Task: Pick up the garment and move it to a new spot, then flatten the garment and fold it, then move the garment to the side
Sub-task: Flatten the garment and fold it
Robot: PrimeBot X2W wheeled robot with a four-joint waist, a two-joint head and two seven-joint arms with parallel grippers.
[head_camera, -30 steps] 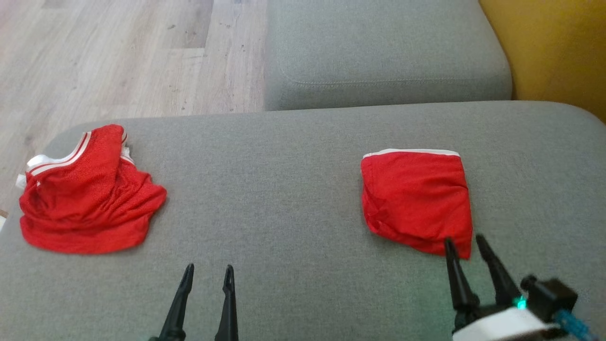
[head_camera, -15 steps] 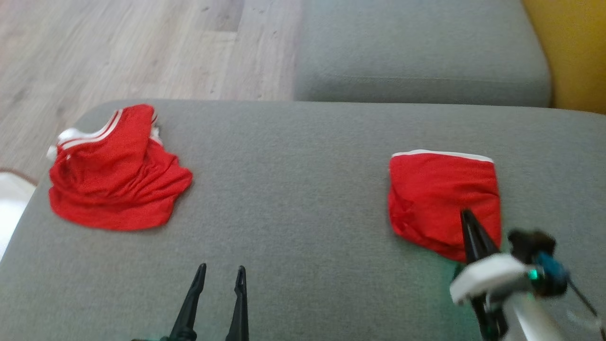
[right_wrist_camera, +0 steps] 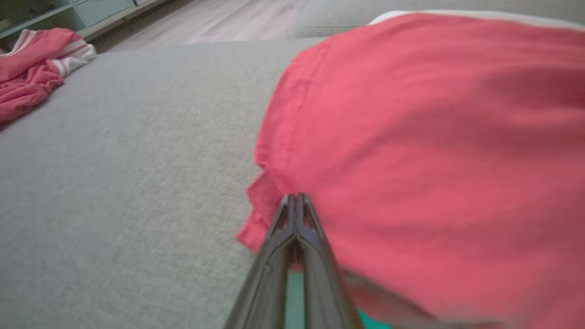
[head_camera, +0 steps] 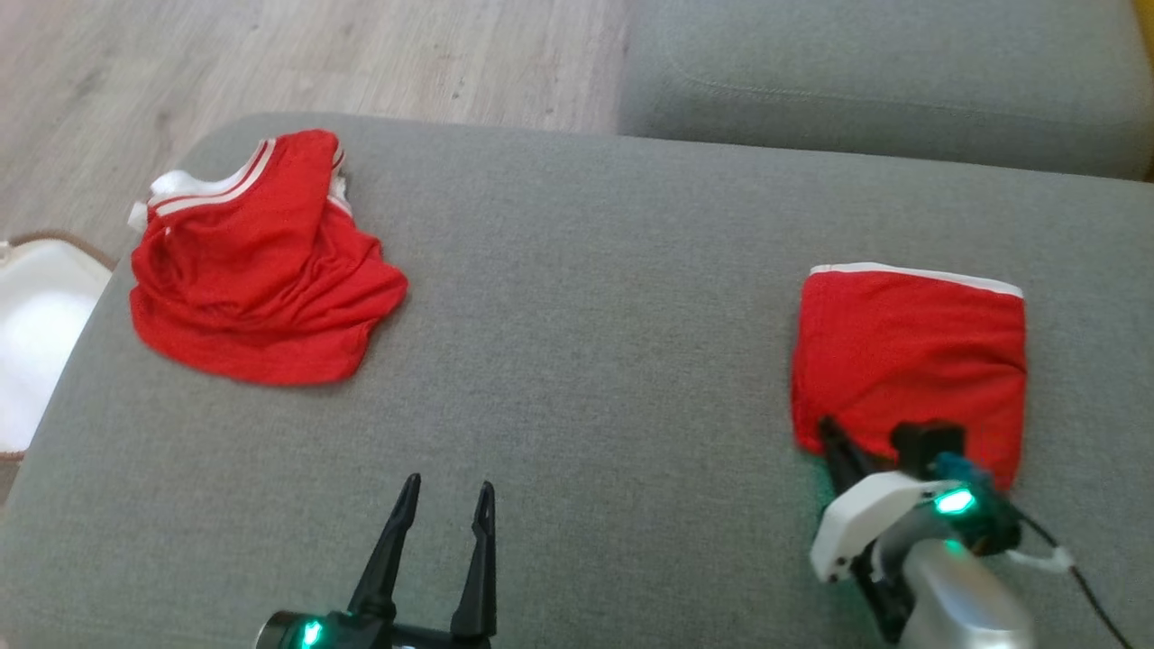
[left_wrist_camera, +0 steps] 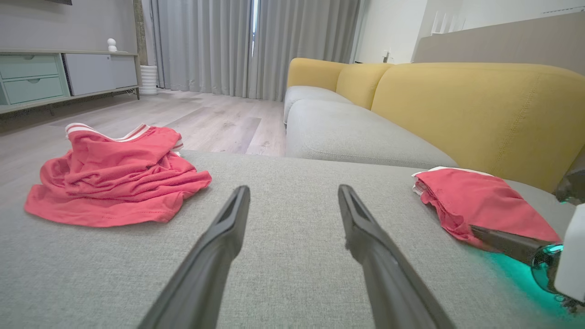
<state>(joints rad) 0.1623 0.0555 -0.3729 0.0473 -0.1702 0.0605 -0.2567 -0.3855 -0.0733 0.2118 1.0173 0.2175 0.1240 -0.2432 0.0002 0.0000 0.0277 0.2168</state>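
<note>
A folded red garment [head_camera: 911, 361] with a white edge lies on the right of the grey cushion [head_camera: 586, 270]. My right gripper [head_camera: 828, 433] is at its near-left corner, shut on the fabric's edge. In the right wrist view, my right gripper [right_wrist_camera: 295, 197] has its fingers pressed together where the garment [right_wrist_camera: 434, 137] ends. My left gripper [head_camera: 446, 491] stands open over bare cushion near the front, holding nothing. In the left wrist view, my left gripper [left_wrist_camera: 292, 189] points between the folded garment [left_wrist_camera: 480, 201] and a crumpled red garment [left_wrist_camera: 114, 183].
The crumpled red garment [head_camera: 257, 270] with white stripes lies at the cushion's far left. A second grey cushion [head_camera: 856, 72] lies beyond, with a yellow backrest [left_wrist_camera: 457, 105]. Wood floor [head_camera: 315, 54] and a white object [head_camera: 36, 342] lie past the left edge.
The right gripper has gone from open to shut and has moved onto the folded garment's near-left corner, its wrist turned a little. The head camera has shifted. The left gripper stays open.
</note>
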